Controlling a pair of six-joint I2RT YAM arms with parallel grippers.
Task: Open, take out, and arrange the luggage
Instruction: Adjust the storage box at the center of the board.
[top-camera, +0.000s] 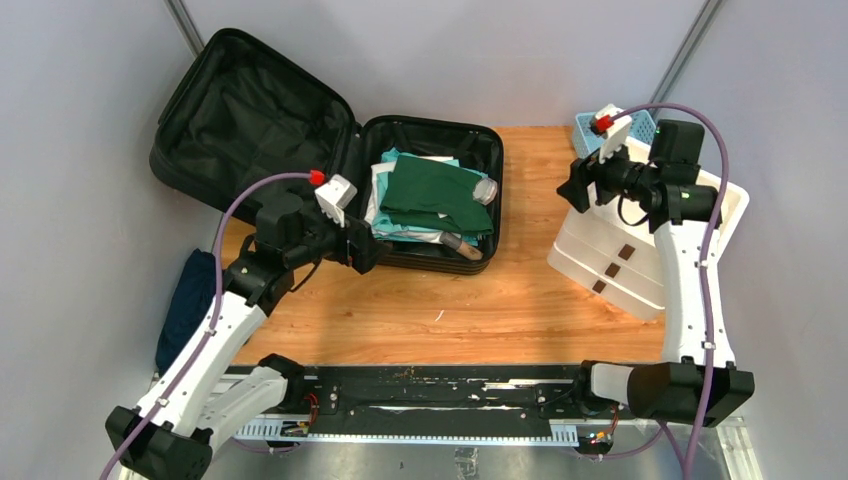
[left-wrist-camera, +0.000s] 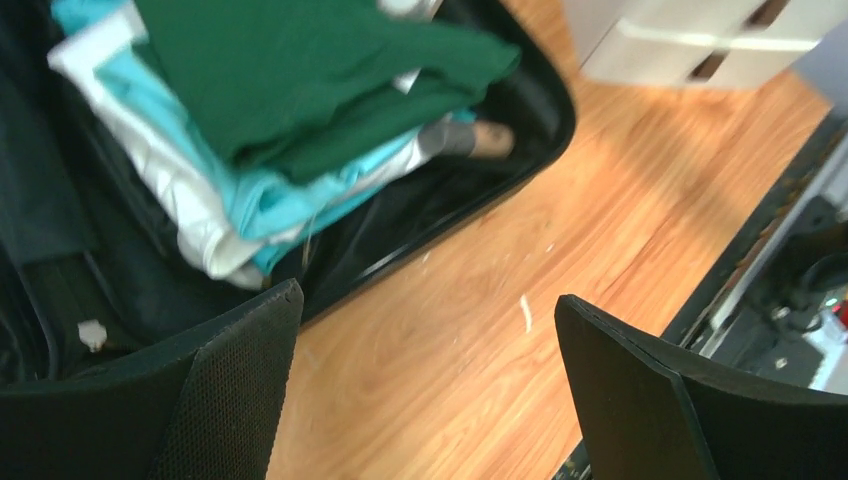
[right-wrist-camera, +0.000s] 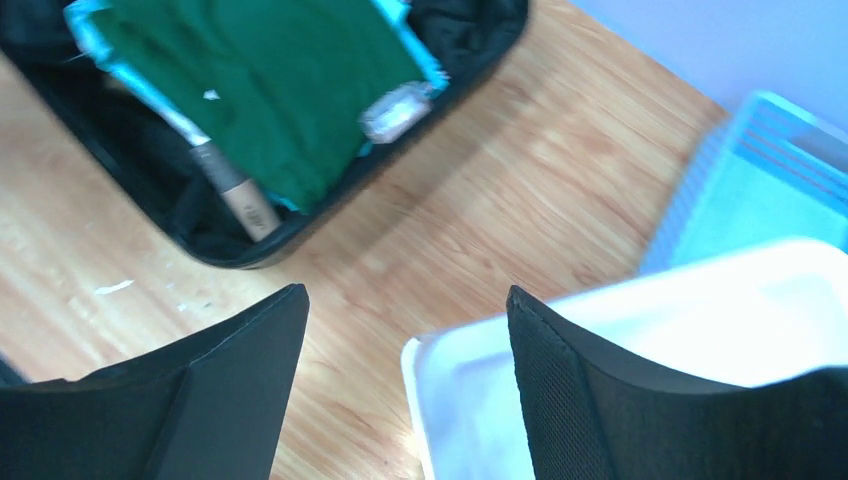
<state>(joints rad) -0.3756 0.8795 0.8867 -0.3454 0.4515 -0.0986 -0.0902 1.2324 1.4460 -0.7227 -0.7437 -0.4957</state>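
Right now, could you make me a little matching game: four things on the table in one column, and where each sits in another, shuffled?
Things:
1 luggage
2 green garment
3 white drawer unit
4 light-blue basket

Places:
A far right corner
B folded inside the luggage
C lying open, far left
D right side, near side of the basket

Pairs: 1-C, 2-B, 3-D, 4-A
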